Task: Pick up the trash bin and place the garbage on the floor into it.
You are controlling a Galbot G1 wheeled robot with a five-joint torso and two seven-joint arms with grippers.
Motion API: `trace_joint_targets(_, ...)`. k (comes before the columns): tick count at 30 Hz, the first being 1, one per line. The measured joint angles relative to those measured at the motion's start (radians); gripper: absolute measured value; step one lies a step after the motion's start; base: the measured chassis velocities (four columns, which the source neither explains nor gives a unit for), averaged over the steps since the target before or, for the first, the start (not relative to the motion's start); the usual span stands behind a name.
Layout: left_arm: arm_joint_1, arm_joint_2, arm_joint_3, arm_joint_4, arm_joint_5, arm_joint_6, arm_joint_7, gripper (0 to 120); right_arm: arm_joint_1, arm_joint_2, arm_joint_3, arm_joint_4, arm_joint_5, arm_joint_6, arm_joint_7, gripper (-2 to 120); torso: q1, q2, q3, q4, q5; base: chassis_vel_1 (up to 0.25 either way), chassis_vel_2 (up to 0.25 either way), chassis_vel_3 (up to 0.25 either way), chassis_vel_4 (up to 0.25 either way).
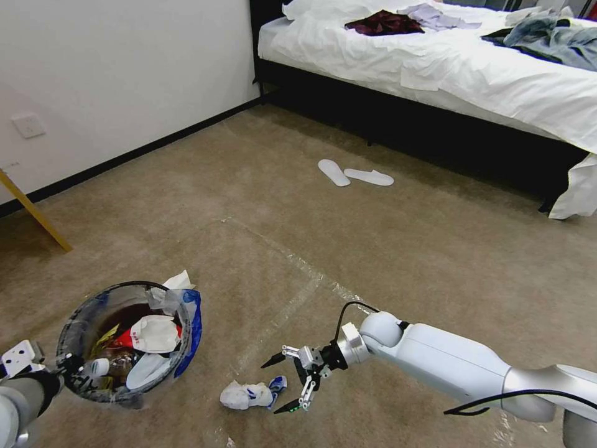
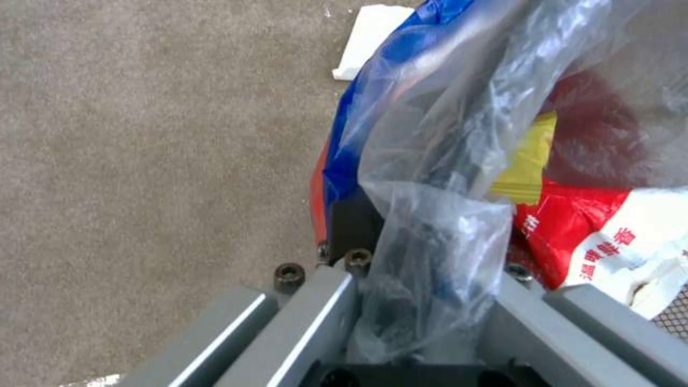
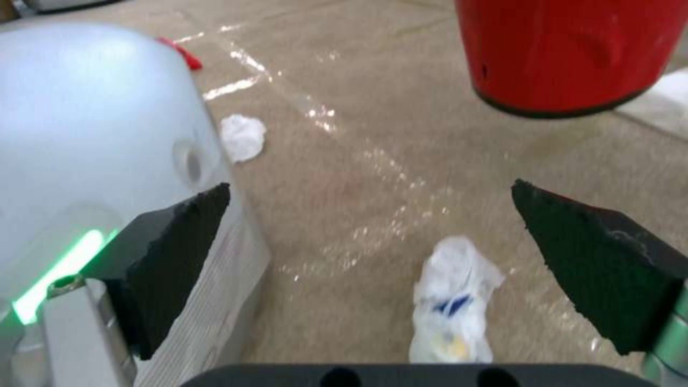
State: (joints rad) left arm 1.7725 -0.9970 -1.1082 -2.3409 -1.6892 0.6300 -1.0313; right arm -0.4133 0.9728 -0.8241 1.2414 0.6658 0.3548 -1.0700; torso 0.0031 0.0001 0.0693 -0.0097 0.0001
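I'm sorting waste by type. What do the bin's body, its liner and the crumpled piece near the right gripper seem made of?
The trash bin body looks like hard glossy red plastic: smooth, with soft reflections. Its liner is thin clear plastic film with blue edges, wrinkled and see-through. The crumpled piece looks like white tissue or soft wrapper with blue print; which is unclear.

**Wide-open pads over a crumpled wrapper**

We saw the right gripper (image 3: pixel 369 258) with its two black pads (image 3: pixel 176 258) spread wide apart, holding nothing. Between them, toward five o'clock, a crumpled white wrapper with blue and yellow marks (image 3: pixel 453 303) lay on the carpet (image 3: pixel 373 161). A white tissue ball (image 3: pixel 242 136) sat at about eleven o'clock, a small red scrap (image 3: pixel 181 52) beyond it. The trash bin's red base (image 3: pixel 566 51) was at one o'clock. A pale rounded robot body (image 3: pixel 93 134) stood at nine o'clock.
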Motion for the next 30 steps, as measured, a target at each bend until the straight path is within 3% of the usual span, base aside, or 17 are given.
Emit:
trace_joint_targets(12,0.005,-0.007,0.006,0.000,0.008,0.001,0.005,0,0.022,-0.004,-0.009,-0.077,-0.065,-0.019,0.022,100,0.000,0.000,0.000,0.0001,-0.0001,0.000,0.000,0.000,0.000)
trace_joint_targets(30,-0.011,-0.004,0.031,0.013,0.022,0.002,0.013,0,0.053,-0.031,-0.012,-0.114,-0.025,-0.095,0.083,100,0.000,0.000,0.000,0.0001,-0.0001,0.000,0.000,0.000,0.000)
